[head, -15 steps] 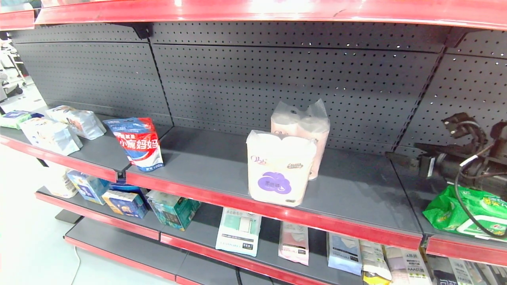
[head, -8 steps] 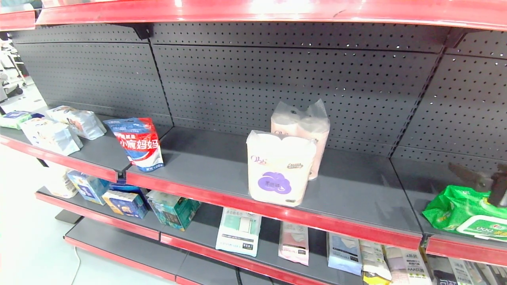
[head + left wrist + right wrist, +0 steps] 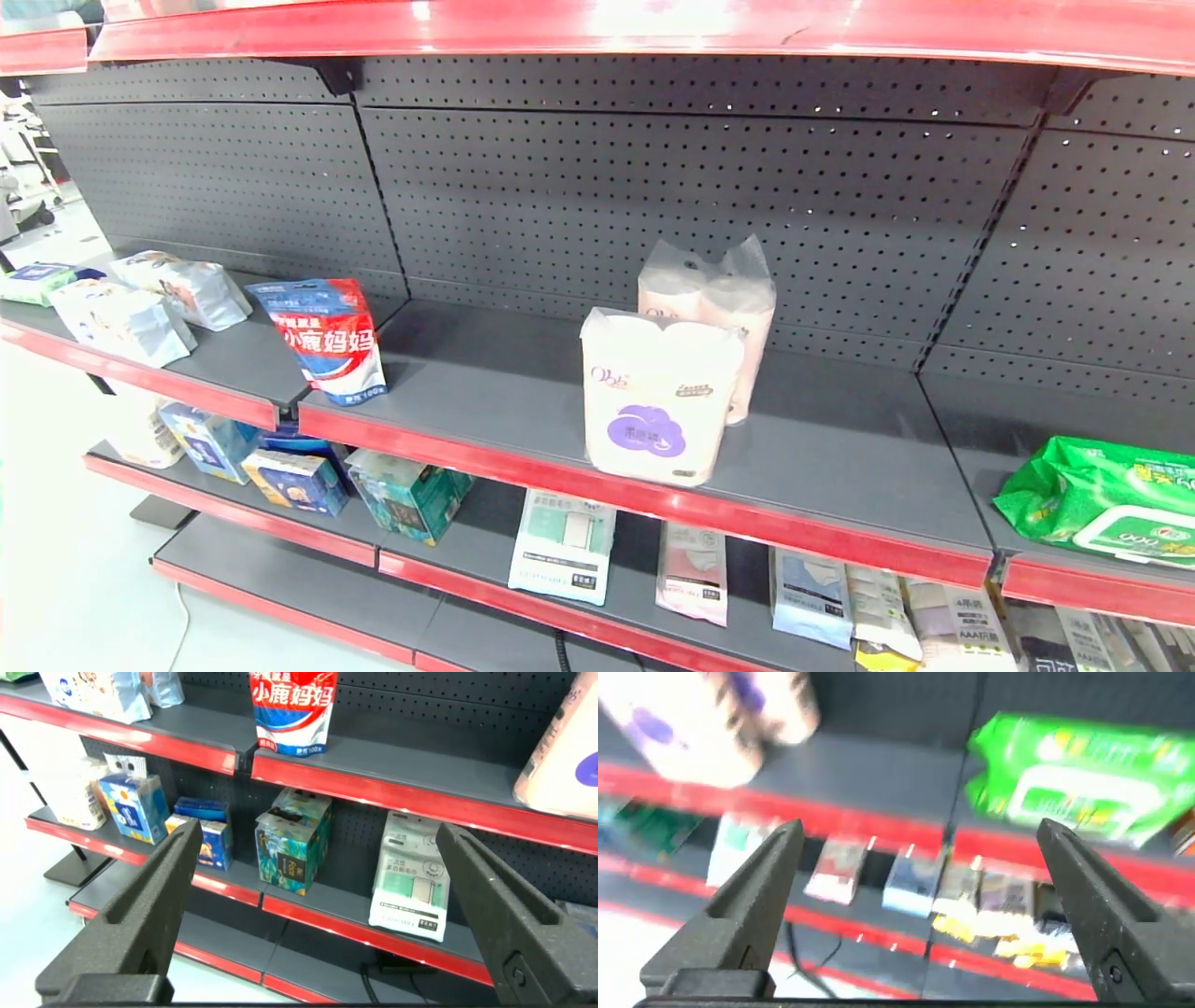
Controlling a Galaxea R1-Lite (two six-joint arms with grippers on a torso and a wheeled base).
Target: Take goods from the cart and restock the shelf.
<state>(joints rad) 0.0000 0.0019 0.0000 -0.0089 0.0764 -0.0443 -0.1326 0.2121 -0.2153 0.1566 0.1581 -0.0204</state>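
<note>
The right gripper has left the metal shelf; the glossy green pack lies there. It and the left gripper hold their jaws apart.

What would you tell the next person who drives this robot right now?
Left gripper: jaws open, holding nothing, facing the lower shelves.
Right gripper: jaws open, holding nothing, in front of the shelf.
Goods: the green pack lies flat on the shelf's right section, with nothing gripping it. The white roll pack and the red-and-blue pouch stand further left.
Done: green pack is placed.
Left: fetch the next item from the cart and shelve it.
</note>
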